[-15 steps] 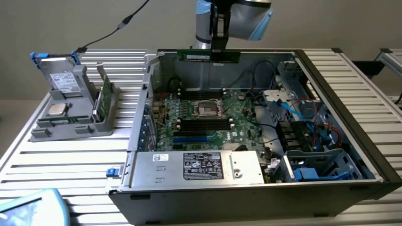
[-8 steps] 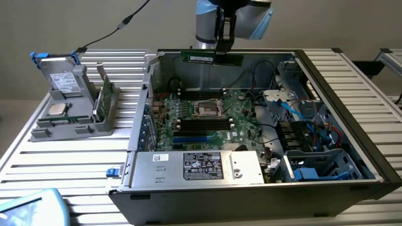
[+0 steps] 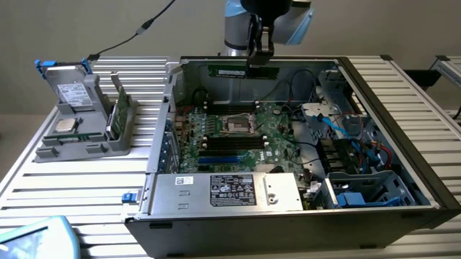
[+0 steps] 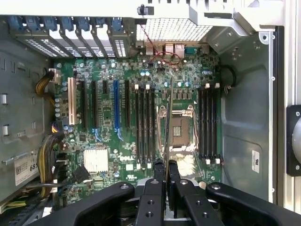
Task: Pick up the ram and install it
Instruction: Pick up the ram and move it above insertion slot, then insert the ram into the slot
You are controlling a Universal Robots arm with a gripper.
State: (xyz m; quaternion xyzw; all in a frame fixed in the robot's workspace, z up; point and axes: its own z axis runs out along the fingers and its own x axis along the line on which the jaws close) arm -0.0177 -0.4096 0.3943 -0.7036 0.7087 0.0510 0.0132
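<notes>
Gripper (image 3: 260, 60) is clamped tight on the ram (image 3: 229, 71). You see it held level over the motherboard (image 3: 277, 137), near the far wall of the case (image 3: 288, 232).

The open metal computer case (image 3: 288, 221) sat on the white slatted table (image 3: 72, 183), the grey plastic parts holder (image 3: 79, 145) beside it at the exterior view's left. Inside lay the green motherboard (image 3: 238, 135), with the silver power-supply box (image 3: 223, 189) nearer the camera. Over the case's far side hung the slim green ram stick (image 3: 226, 71), clamped in the black gripper (image 3: 260, 63).

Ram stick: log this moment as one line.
tool: shut on slim green ram stick | place: held above green motherboard of open metal case | state: not seated
</notes>
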